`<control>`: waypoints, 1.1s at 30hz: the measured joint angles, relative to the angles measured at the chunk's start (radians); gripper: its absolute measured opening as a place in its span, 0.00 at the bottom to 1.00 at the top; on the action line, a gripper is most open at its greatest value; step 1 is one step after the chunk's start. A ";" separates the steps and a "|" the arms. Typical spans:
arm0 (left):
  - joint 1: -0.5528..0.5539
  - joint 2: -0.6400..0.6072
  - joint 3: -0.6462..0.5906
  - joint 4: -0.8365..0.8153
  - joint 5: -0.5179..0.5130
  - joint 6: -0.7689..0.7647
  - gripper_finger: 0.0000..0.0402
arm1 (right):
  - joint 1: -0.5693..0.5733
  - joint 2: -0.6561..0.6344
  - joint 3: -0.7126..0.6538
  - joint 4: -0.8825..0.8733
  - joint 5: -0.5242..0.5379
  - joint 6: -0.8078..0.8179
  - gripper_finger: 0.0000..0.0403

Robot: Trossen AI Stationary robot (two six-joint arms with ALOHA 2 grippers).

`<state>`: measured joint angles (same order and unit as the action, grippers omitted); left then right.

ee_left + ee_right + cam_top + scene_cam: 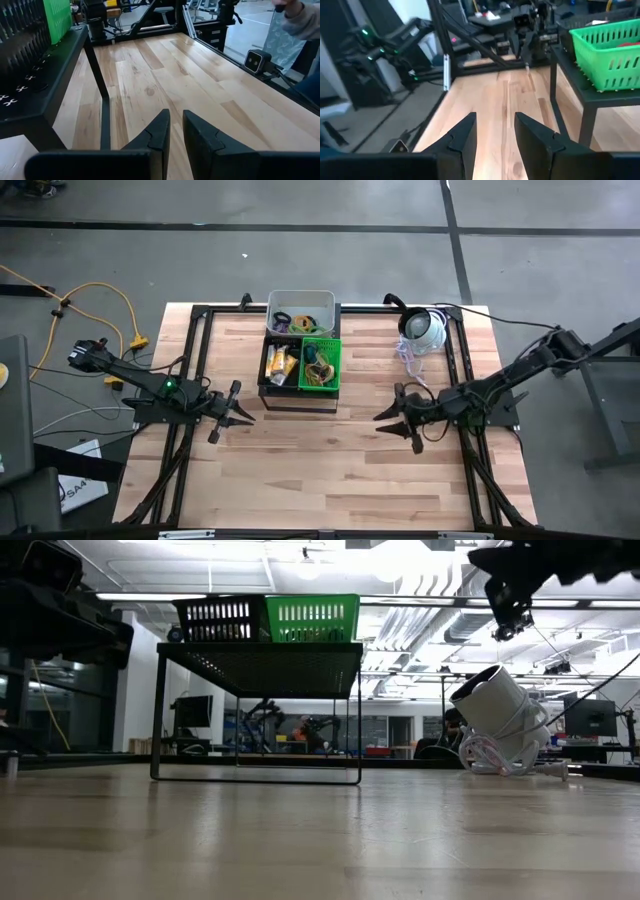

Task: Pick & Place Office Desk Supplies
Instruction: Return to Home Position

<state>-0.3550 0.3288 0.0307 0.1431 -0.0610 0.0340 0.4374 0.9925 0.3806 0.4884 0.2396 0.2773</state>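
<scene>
From where I stand, the wooden counter [320, 480] is mostly bare, and the office supplies all sit in bins on the black wire shelf [298, 402] at its far middle. The pale gray bin [300, 298] at the back holds the coloured loops [300, 322]. In front of it, side by side, are the black bin [263, 365] with the yellow-and-white packets [280, 363] and the green bin [338, 365] with the rubber bands [320, 370]. At counter height, the black and green bins show above the shelf's top deck, touching each other.

The left arm [150, 385] reaches in from the left edge. The left jaws hang over bare wood just left of the shelf's front corner, a little apart with only a narrow gap between them, holding nothing. The right arm [500, 385] mirrors it from the other side. The right jaws point toward the shelf, clearly apart and empty, well short of the green bin.

A white dome-shaped device [425, 330] lies tipped on its side to the right of the shelf, its cable bunched beside it. Past the counter's edge, a person's gray sleeve [300, 15] shows.
</scene>
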 joint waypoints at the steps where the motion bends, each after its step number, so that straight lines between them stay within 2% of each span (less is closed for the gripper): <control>1: 0.000 0.000 0.000 0.000 0.000 0.001 0.11 | -0.014 -0.011 -0.024 0.026 -0.025 -0.008 0.30; 5: 0.000 0.000 0.000 0.000 0.000 -0.012 0.11 | -0.063 -0.063 -0.105 0.071 -0.115 -0.011 0.30; 11: 0.000 0.000 0.000 0.000 0.000 -0.004 0.11 | -0.133 -0.185 -0.194 0.057 -0.146 -0.012 0.30; 23: 0.000 0.000 0.000 0.000 0.000 -0.005 0.11 | -0.176 -0.468 -0.232 -0.230 -0.144 -0.015 0.30; 33: 0.000 0.000 0.000 0.000 0.000 -0.003 0.11 | -0.176 -0.552 -0.232 -0.369 -0.161 -0.018 0.30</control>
<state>-0.3549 0.3289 0.0307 0.1432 -0.0608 0.0307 0.2611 0.4402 0.1486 0.1191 0.0788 0.2593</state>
